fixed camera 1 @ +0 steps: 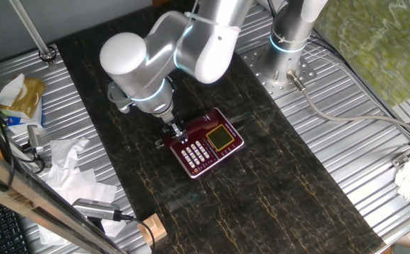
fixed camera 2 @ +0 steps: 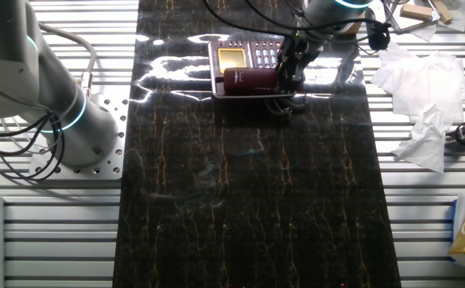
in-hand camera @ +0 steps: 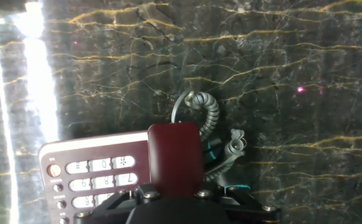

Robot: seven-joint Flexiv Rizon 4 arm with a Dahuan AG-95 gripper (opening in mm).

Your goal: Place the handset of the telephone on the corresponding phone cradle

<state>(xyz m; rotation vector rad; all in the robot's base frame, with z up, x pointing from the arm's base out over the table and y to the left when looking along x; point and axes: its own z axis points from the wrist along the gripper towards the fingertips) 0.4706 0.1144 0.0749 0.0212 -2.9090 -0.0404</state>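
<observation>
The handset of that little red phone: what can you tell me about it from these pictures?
The handset is a narrow dark red bar of glossy plastic with rounded corners. It lies lengthwise along the edge of the telephone, beside the white keypad buttons. A grey curly cord loops out from its far end onto the dark marbled table. The claw grips one end of it; whether it sits fully in its cradle cannot be told.

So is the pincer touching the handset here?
Touching. In the other fixed view the pincer closes around one end of the handset above the telephone; the hand view shows the handset running straight out of it.
</observation>
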